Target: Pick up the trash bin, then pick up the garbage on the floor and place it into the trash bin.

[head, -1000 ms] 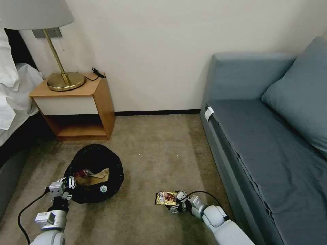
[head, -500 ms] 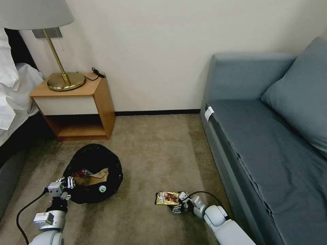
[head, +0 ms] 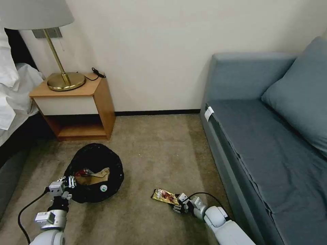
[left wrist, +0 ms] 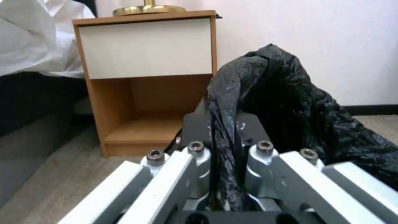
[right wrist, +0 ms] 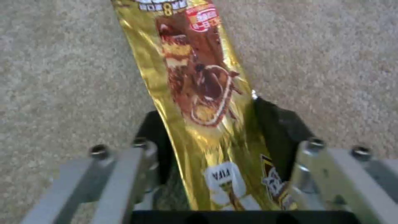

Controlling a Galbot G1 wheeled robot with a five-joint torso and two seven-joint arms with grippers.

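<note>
While the left gripper (head: pixel 66 185) pinches the trash bin (head: pixel 94 172) liner, right gripper (head: pixel 178 204) closes on yellow-brown snack wrapper (head: pixel 165 196), sofa (head: pixel 265 143) beside.

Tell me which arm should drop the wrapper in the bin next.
Right. The right gripper is already closing on the gold snack wrapper near the floor, so it likely only needs to grip it and carry it over. The left gripper is clamped on the trash bin rim, holding its black liner.

Glossy black trash bin (head: pixel 95 160); gold-and-brown snack wrapper (head: pixel 165 196); beige-brown carpet (head: pixel 156 149)
</note>
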